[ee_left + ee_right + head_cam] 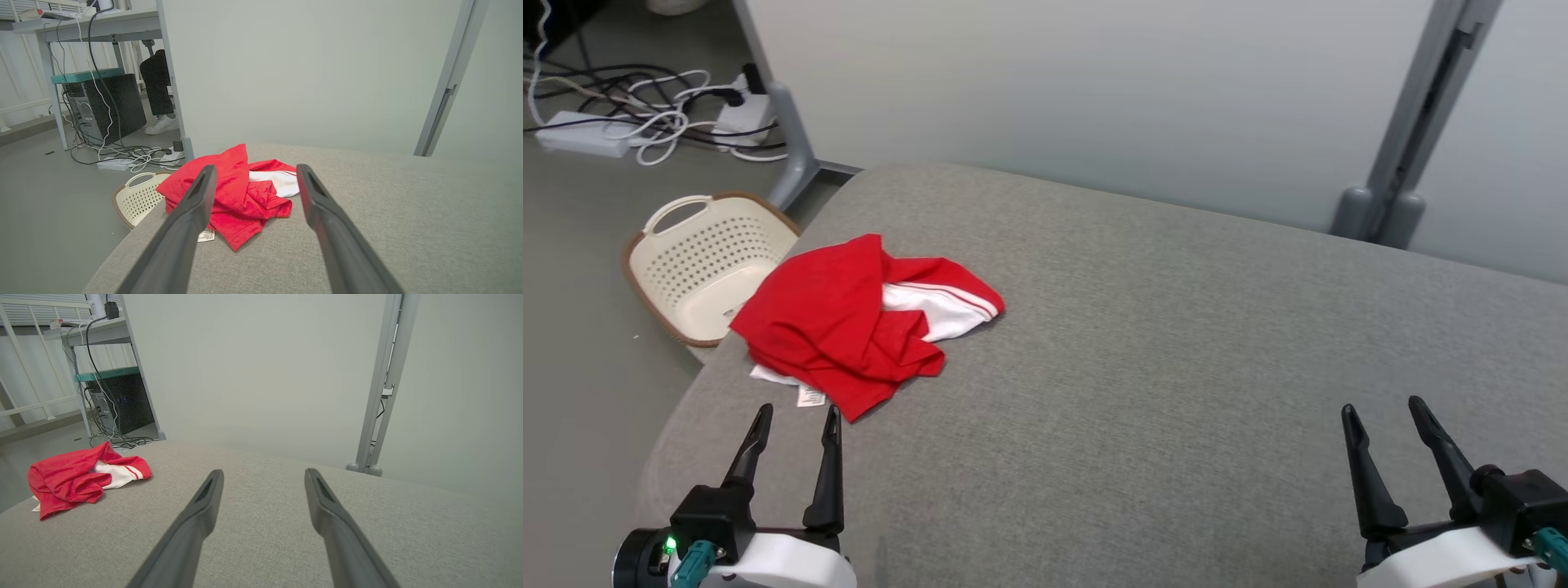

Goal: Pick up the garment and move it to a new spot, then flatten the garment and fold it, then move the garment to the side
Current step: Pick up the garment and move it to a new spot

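**Crumpled garment waits at the left edge, both claws empty**

The red-and-white garment (849, 322) lies bunched on the grey padded surface (1176, 367), close to its left edge, beside a perforated basket (711, 253) on the floor. The left gripper (798, 408) hovers just on the near side of the heap, fingers apart and pointing at it, likely staged for the first pick. The right gripper (1382, 405), also spread and empty, hangs well apart at the near right, probably out of the way until flattening needs both.
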Motion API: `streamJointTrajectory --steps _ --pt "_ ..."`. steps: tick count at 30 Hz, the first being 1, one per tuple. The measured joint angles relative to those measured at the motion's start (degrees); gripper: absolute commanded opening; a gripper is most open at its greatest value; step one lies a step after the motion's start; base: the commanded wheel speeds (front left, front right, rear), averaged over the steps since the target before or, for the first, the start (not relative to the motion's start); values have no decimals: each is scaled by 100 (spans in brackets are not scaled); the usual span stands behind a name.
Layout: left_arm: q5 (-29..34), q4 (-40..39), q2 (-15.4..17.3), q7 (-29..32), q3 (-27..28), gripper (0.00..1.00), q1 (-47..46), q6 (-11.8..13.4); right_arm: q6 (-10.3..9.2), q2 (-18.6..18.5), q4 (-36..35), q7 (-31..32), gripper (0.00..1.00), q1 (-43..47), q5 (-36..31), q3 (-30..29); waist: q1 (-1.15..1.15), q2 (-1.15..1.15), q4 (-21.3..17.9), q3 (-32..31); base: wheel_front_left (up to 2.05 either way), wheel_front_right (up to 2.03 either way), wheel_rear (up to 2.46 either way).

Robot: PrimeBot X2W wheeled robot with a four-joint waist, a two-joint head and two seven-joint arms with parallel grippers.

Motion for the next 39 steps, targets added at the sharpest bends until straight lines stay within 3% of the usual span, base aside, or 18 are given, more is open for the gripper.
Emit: streamJointTrajectory --steps 8,15,29,39 --pt "24 64 14 -16 74 100 2 -15 1 3 -30 3 100 -3 27 144 0 0 627 -34 0 0 0" --pt "65 79 12 -16 133 100 6 -41 1 3 -25 11 100 -2 41 191 0 0 732 -14 0 0 0" --pt "98 190 -210 -21 309 100 -416 -149 0 2 -281 203 100 -326 -58 269 0 0 508 475 0 0 0" --pt "-111 1488 -393 -22 609 100 -1879 -433 0 -182 -550 311 100 -887 -91 288 0 0 -62 1437 0 0 0"
